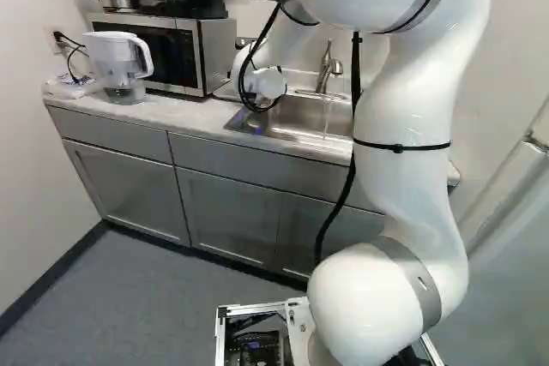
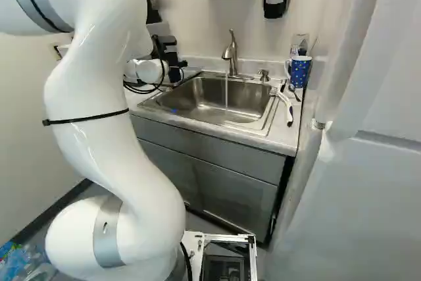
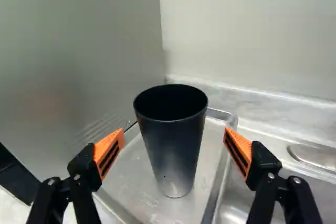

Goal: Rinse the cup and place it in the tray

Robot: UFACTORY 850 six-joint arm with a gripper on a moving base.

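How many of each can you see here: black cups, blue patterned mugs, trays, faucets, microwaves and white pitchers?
Black cup: 1
Blue patterned mug: 1
Tray: 1
Faucet: 1
Microwave: 1
White pitcher: 1
Total: 6

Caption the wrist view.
Gripper open, facing the dark cup, upright in the metal tray beside the sink.

Legible text: none. No label, brand, number or sign can be read in the left base view, the right base view or the wrist view.
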